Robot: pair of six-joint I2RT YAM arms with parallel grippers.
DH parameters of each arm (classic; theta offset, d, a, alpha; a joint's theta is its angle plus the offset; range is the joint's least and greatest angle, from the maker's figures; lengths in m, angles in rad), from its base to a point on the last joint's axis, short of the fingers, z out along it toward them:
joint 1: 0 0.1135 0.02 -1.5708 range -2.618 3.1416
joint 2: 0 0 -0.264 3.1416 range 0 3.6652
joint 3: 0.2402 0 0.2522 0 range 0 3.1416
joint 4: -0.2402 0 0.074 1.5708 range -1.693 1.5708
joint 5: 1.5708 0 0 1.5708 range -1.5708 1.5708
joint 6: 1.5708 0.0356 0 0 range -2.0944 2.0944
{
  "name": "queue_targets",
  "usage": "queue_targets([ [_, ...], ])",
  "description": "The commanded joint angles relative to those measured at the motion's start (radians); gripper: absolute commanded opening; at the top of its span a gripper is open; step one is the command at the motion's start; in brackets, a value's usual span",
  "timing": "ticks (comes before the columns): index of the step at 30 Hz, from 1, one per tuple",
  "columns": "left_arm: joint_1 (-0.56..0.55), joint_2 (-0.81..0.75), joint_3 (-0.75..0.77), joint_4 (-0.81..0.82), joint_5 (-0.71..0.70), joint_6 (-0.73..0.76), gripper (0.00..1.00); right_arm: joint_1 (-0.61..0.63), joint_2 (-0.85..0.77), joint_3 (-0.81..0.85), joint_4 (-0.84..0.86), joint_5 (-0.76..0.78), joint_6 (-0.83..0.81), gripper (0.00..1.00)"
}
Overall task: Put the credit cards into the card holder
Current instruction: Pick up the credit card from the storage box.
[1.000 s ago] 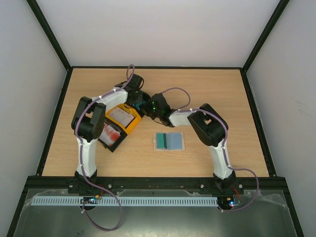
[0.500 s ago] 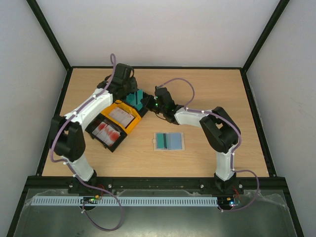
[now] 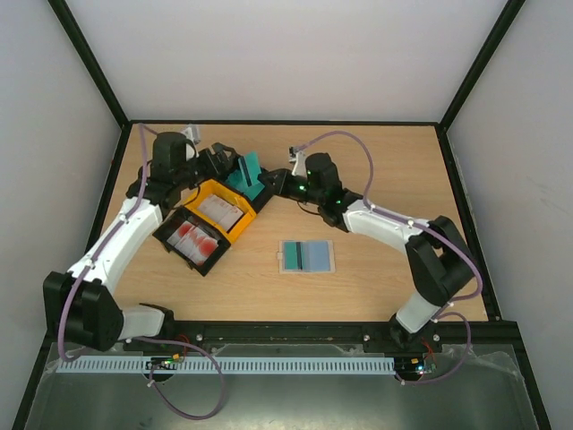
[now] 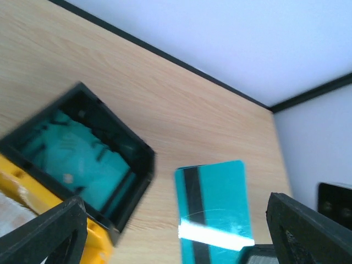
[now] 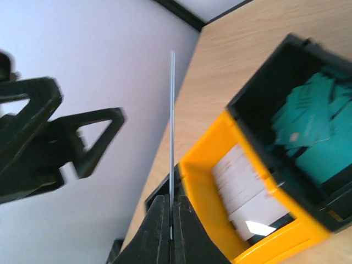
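My right gripper [image 3: 267, 183] is shut on a teal credit card [image 3: 244, 172], held on edge over the back end of the bins. The right wrist view shows that card [image 5: 172, 126] edge-on, pinched between the fingertips of the right gripper [image 5: 171, 208]. In the left wrist view the card's [image 4: 217, 203] face with its black stripe hangs free between the wide-open fingers [image 4: 52, 234] of my left gripper [image 4: 176, 206]. The left gripper [image 3: 222, 161] stands just left of the card, not touching it. The card holder [image 3: 307, 257] lies open mid-table with a teal card [image 3: 291, 256] in its left half.
A row of three bins lies diagonally at the left: a black bin [image 3: 254, 195] with teal cards [image 4: 77, 157], a yellow bin [image 3: 206, 191] with white cards [image 5: 247, 192], and a black bin [image 3: 208, 263] with red-marked cards [image 3: 194, 238]. Black rails edge the table.
The left gripper opened, let go of the teal card and drew back to the left as its arm swung outward. The right gripper kept hold of the card and stretched out.
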State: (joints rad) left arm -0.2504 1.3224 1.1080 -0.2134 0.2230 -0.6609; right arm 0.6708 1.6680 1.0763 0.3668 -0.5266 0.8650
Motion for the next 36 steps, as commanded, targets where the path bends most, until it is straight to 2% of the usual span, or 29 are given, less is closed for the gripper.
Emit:
queue_targets([
  [1, 0.009, -0.067, -0.074, 0.115, 0.277, -0.105, 0.92, -0.004, -0.096, -0.082, 0.151, -0.208, 0.058, 0.02],
  [3, 0.010, -0.087, -0.114, 0.187, 0.370, -0.146, 0.99, -0.003, -0.127, -0.113, 0.185, -0.244, 0.087, 0.02],
  [6, 0.010, -0.102, -0.166, 0.275, 0.479, -0.220, 1.00, -0.002, -0.168, -0.148, 0.229, -0.278, 0.113, 0.02],
  [8, 0.008, -0.115, -0.198, 0.336, 0.525, -0.262, 0.95, -0.002, -0.195, -0.163, 0.231, -0.278, 0.117, 0.02],
  [14, 0.002, -0.168, -0.254, 0.436, 0.588, -0.321, 0.57, -0.002, -0.223, -0.179, 0.241, -0.292, 0.131, 0.02],
  [18, -0.005, -0.180, -0.282, 0.541, 0.654, -0.379, 0.38, -0.002, -0.221, -0.190, 0.260, -0.301, 0.146, 0.02],
  [20, -0.007, -0.181, -0.285, 0.559, 0.667, -0.389, 0.22, -0.002, -0.221, -0.191, 0.259, -0.301, 0.149, 0.03],
  [23, -0.006, -0.185, -0.272, 0.542, 0.676, -0.363, 0.10, -0.002, -0.235, -0.191, 0.245, -0.293, 0.143, 0.11],
  [25, -0.006, -0.191, -0.263, 0.524, 0.682, -0.337, 0.03, -0.002, -0.251, -0.194, 0.236, -0.279, 0.136, 0.24],
  [29, -0.007, -0.209, -0.250, 0.512, 0.715, -0.295, 0.03, -0.003, -0.275, -0.196, 0.245, -0.262, 0.141, 0.49],
  [32, -0.012, -0.221, -0.236, 0.491, 0.762, -0.247, 0.03, -0.004, -0.285, -0.185, 0.242, -0.240, 0.146, 0.53],
  [36, -0.035, -0.235, -0.227, 0.477, 0.819, -0.181, 0.03, -0.004, -0.273, -0.135, 0.214, -0.243, 0.145, 0.53],
])
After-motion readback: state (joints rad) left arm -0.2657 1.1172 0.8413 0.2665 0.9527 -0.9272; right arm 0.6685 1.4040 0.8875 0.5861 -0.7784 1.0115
